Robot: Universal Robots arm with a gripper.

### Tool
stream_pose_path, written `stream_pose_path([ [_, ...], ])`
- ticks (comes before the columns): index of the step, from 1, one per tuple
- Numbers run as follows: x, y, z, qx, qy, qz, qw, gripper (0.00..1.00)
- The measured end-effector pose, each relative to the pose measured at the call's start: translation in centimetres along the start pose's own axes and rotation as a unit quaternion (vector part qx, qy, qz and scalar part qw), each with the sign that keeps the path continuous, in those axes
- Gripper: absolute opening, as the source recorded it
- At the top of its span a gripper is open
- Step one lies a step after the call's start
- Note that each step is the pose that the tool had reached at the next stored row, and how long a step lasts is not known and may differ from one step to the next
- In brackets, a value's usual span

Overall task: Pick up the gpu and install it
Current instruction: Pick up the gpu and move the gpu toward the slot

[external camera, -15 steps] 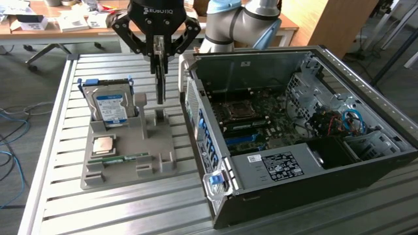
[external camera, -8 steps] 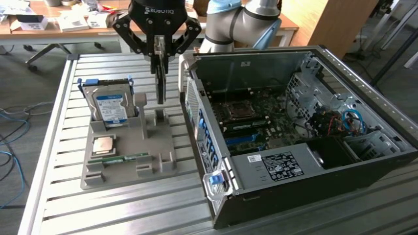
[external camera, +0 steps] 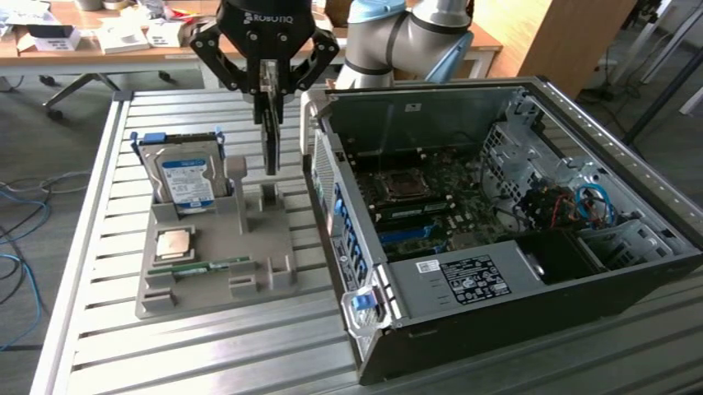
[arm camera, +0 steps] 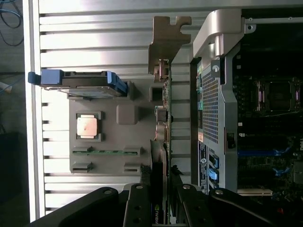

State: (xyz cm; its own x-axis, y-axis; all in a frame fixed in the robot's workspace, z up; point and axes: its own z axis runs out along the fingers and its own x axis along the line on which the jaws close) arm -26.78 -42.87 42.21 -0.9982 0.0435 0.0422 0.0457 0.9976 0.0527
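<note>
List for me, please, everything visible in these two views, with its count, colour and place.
table: one, silver, under everything
fixture tray: one, grey, on the table
hard drive: one, blue-white label, upright in tray
processor chip: one, tan, in tray
memory stick: one, green, in tray
computer case: one, dark, open, exterior view's right
gpu: one, dark, edge-on above the tray
arm: one, grey and blue, behind the case
gripper: one, black, shut on the gpu

Slatted metal table, grey parts holder flat on it, open computer case (lid off) just beside
</note>
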Motion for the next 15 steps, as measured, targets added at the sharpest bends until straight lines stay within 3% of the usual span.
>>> stream_pose_path([
  [15, -0.18, 0.03, -0.45, 0.0, 0.0, 0.0, 1.0, 0.26],
])
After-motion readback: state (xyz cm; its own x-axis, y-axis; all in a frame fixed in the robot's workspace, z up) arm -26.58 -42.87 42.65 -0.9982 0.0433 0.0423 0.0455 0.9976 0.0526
